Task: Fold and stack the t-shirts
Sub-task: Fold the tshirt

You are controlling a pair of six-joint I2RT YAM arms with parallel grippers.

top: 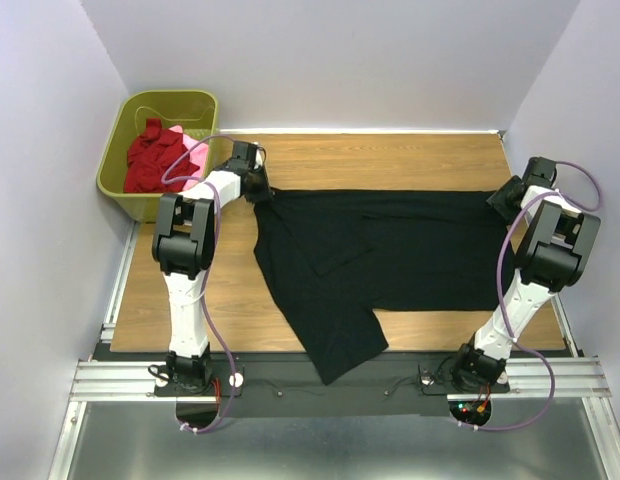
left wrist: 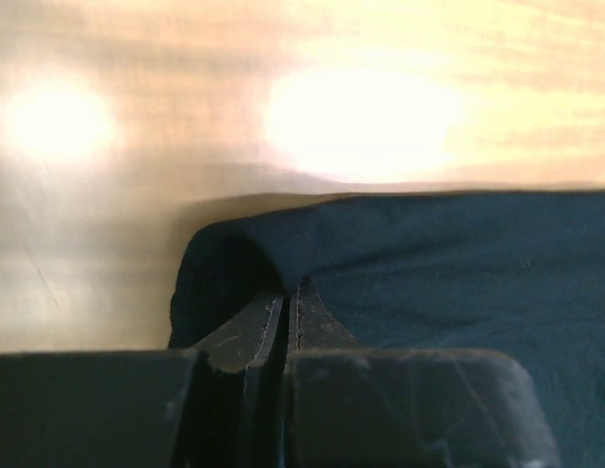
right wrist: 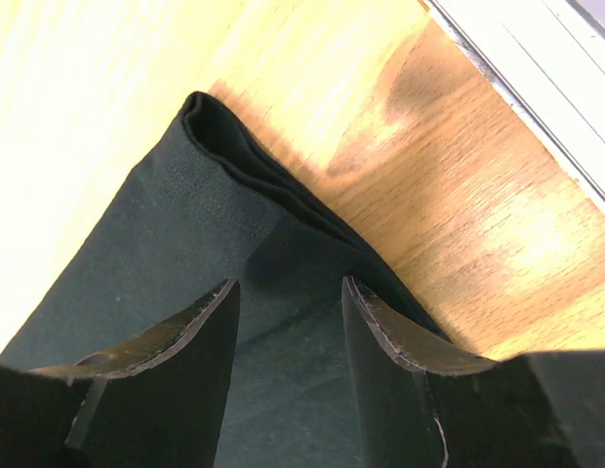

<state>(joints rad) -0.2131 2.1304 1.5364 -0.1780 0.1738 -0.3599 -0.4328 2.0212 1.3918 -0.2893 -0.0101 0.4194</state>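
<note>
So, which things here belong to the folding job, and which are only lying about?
Belong to the job:
black t-shirt, spread out
dark red t-shirt and pink t-shirt, in the olive-green basket
left gripper, pinching the black t-shirt's edge
right gripper, open over its other end

Just lying about:
olive-green basket
wooden table

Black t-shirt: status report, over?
Left gripper shut on black t-shirt, far-left corner. Right gripper open over far-right corner. Shirt spread out. Basket far left, not obstructing.
</note>
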